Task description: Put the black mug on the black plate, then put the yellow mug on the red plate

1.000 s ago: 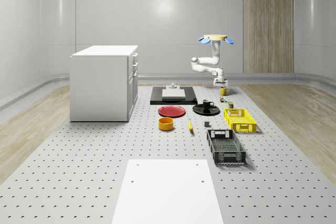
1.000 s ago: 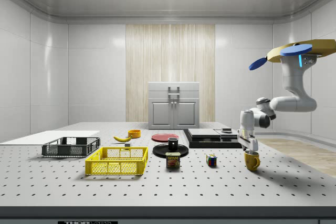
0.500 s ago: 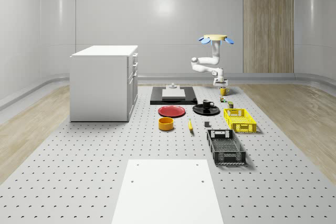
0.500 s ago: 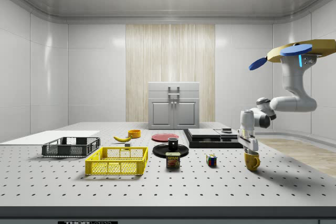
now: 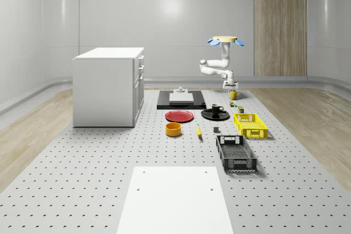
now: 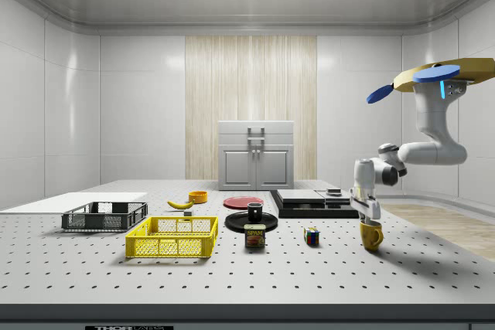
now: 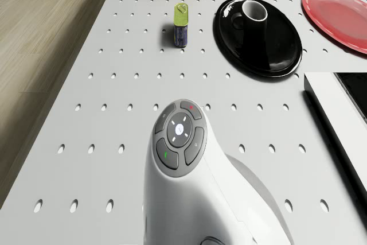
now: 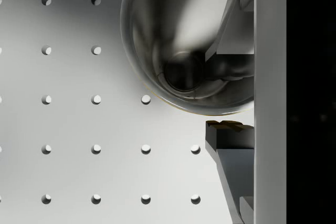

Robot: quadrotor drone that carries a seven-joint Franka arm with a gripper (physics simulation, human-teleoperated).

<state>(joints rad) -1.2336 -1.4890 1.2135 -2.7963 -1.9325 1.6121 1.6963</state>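
Note:
The yellow mug [image 6: 371,235] stands at the table's far right in the side view. My gripper [image 6: 369,214] is open over it; in the wrist view one finger [image 8: 229,24] is inside the mug [image 8: 173,40] and the other finger [image 8: 229,153] outside its wall. The mug [image 5: 233,95] sits behind the black plate [image 5: 215,115]. The black mug [image 5: 217,108] stands upright on that plate [image 7: 258,47]. The red plate [image 5: 180,116] lies bare just left of it. The drone [image 5: 226,40] hovers over the table's far end.
A can [image 6: 255,236] and a colour cube [image 6: 312,236] stand between the yellow mug and the plates. A yellow crate [image 5: 250,125] and a black crate [image 5: 236,153] line the right side. A black slab [image 5: 181,100], a white cabinet [image 5: 108,86], a yellow bowl [image 5: 174,129] and a banana [image 5: 198,130] lie leftward.
The gripper has risen slightly and the yellow mug has stayed on the table. The drone and the other objects have stayed in place.

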